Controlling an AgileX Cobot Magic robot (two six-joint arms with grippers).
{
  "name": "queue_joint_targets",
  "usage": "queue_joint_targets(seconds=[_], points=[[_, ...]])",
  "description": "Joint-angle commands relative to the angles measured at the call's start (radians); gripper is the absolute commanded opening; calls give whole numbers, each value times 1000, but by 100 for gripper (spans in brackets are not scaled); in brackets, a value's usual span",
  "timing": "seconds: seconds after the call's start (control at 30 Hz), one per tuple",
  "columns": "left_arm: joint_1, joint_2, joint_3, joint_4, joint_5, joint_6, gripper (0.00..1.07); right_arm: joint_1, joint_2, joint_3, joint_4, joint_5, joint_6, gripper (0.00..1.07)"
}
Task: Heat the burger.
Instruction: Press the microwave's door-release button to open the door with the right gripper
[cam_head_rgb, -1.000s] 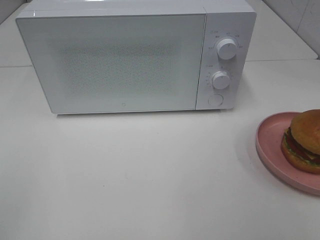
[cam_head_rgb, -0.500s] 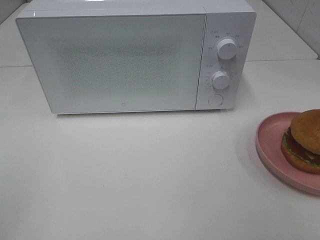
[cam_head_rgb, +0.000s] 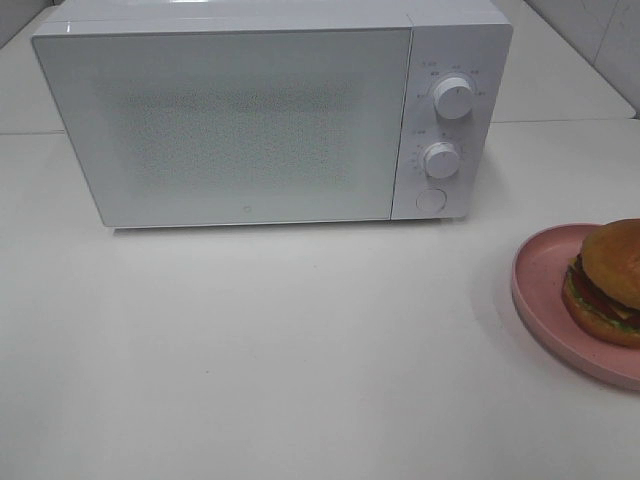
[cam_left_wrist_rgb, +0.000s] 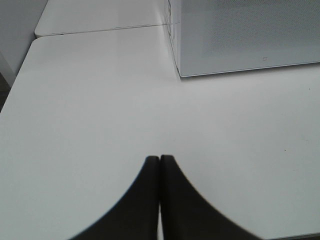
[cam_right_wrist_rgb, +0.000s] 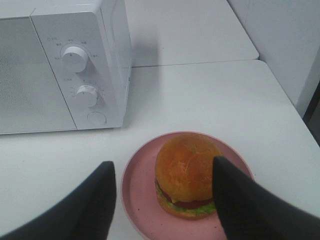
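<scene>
Change: none vs earlier.
Plate: flat pink round plate holds golden-bun burger.
R end effector: spread, well above burger.
L end effector: pressed together.

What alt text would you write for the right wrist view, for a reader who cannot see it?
The open right gripper frames a burger with a glossy golden-brown bun on a pink plate, its jaws apart well above the bun. Behind them, on the same white table, stands a white microwave with its door shut.
</scene>
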Motion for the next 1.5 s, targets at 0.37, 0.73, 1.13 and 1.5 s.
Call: queue_joint_targets(seconds=[0.37, 0.73, 1.13, 1.5], points=[[-2, -20, 1, -1, -15, -8, 0, 1, 314, 5, 2, -386, -12, 50], [-2, -20, 1, -1, -15, -8, 0, 1, 585, 5, 2, -686, -12, 23], [-2, -20, 1, -1, -15, -8, 0, 4, 949, 4, -30, -1034, 84, 0], [-2, -20, 1, -1, -15, -8, 0, 4, 1128, 4, -408, -1240, 436, 0]])
